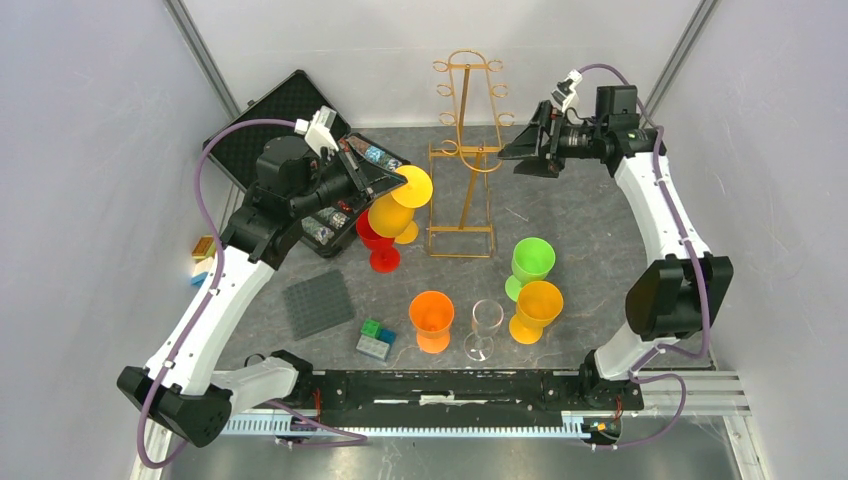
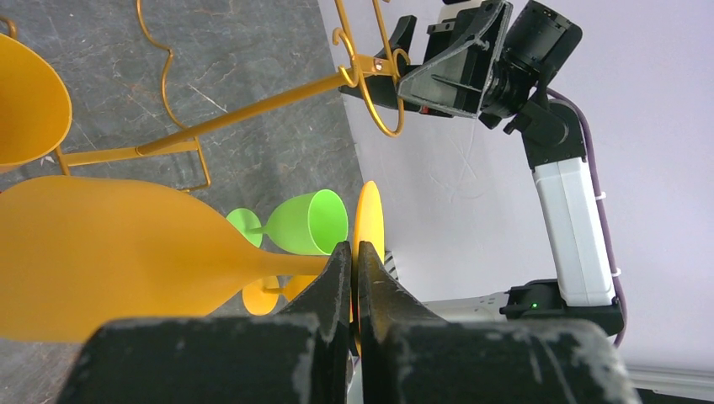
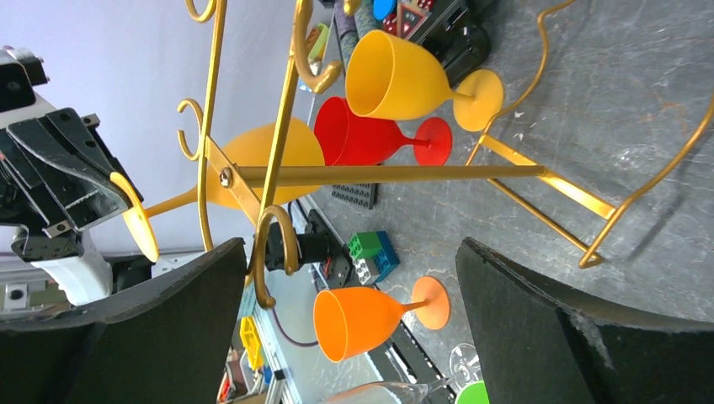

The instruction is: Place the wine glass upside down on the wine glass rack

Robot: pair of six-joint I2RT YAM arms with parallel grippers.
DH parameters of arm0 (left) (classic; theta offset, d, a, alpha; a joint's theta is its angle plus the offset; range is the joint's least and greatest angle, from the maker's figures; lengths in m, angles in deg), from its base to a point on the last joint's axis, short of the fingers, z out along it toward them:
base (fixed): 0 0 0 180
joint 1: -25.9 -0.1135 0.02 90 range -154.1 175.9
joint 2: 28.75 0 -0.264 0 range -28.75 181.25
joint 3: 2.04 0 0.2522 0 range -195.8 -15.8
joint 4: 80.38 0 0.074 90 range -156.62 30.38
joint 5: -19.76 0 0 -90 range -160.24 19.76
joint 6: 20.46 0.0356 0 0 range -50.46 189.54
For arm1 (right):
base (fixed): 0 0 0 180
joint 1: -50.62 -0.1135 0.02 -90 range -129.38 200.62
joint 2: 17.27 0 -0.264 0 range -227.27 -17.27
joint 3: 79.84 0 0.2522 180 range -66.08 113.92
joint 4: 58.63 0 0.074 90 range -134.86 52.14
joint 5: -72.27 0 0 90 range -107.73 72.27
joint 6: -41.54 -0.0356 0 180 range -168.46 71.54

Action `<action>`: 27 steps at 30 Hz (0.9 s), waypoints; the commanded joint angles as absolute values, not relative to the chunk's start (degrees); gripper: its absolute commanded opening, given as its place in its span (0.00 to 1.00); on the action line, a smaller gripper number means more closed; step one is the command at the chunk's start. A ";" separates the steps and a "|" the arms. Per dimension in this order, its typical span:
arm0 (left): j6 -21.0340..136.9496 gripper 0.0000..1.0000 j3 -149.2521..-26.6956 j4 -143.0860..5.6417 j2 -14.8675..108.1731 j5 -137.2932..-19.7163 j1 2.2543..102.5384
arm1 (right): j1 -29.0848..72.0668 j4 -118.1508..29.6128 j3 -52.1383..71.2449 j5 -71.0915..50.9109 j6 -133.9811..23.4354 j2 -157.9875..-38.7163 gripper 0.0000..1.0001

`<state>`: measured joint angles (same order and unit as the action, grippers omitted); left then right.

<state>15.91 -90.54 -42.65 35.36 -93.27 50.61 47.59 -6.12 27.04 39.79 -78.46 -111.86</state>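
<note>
The left jaws pinched the yellow wine glass (image 2: 109,252) by its foot near the wine glass rack (image 3: 379,174), while the right jaws stood spread.

Yellow wine glass (image 1: 390,213) beside gold rack (image 1: 465,157)

Grey table (image 1: 600,220): goblets (image 1: 431,318), gold rack (image 3: 379,174).

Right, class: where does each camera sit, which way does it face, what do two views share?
Top external: above and behind the bases, looking down at the table; left arm, right arm show.
Left wrist: on the left arm, looking along the left end effector, shut on the yellow wine glass.
Right wrist: on the right arm, looking past the open right end effector at the wine glass rack.
Shared: both wrist views show the rack and the opposite arm.
</note>
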 commanded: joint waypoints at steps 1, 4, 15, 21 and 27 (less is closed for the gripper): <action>17.52 0.02 -91.57 -44.39 33.99 -94.06 50.17 | 49.37 -6.98 29.92 37.99 -77.86 -108.92 0.98; 17.56 0.02 -91.57 -44.38 34.13 -94.06 50.08 | 49.89 -8.39 30.15 38.50 -78.94 -108.14 0.98; 17.25 0.02 -91.58 -44.56 34.67 -94.58 49.73 | 53.47 -10.24 29.40 35.02 -79.11 -105.07 0.98; 16.81 0.02 -91.61 -44.71 35.18 -95.64 49.47 | 55.58 -5.89 29.06 28.24 -73.46 -103.46 0.98; 16.50 0.02 -93.09 -44.99 36.34 -96.60 48.99 | 55.89 0.97 29.00 18.87 -66.04 -102.32 0.98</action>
